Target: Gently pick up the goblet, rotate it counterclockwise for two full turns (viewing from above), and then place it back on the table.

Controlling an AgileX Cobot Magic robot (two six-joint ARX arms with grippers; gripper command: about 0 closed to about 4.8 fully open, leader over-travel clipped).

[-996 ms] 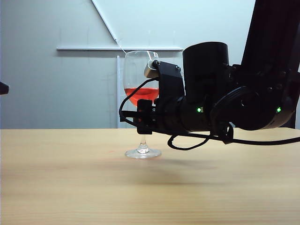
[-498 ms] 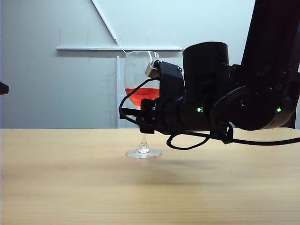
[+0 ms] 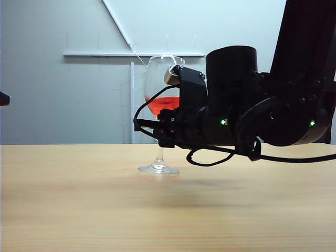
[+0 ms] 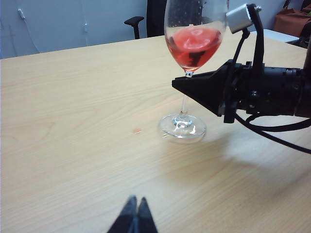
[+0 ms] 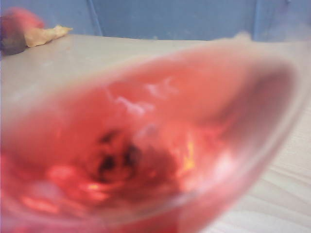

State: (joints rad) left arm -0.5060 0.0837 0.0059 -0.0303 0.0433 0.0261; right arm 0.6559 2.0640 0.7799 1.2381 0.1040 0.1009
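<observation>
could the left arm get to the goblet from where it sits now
Probably yes: open table lies between the shut left claw and the goblet, though the right claw already grips its stem.

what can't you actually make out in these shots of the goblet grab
- Right gripper on the goblet stem: the contact is hidden by the jaws in the left wrist view and by the arm in the exterior view.
- Right wrist view: only blurred red bowl.
- Left gripper: cut off by the picture's edge.

your right wrist view is filled by the blurred goblet (image 5: pixel 146 145) bowl — red liquid (image 5: pixel 160 116) inside, tilted — with pale table (image 5: pixel 277 194) beside it.
</observation>
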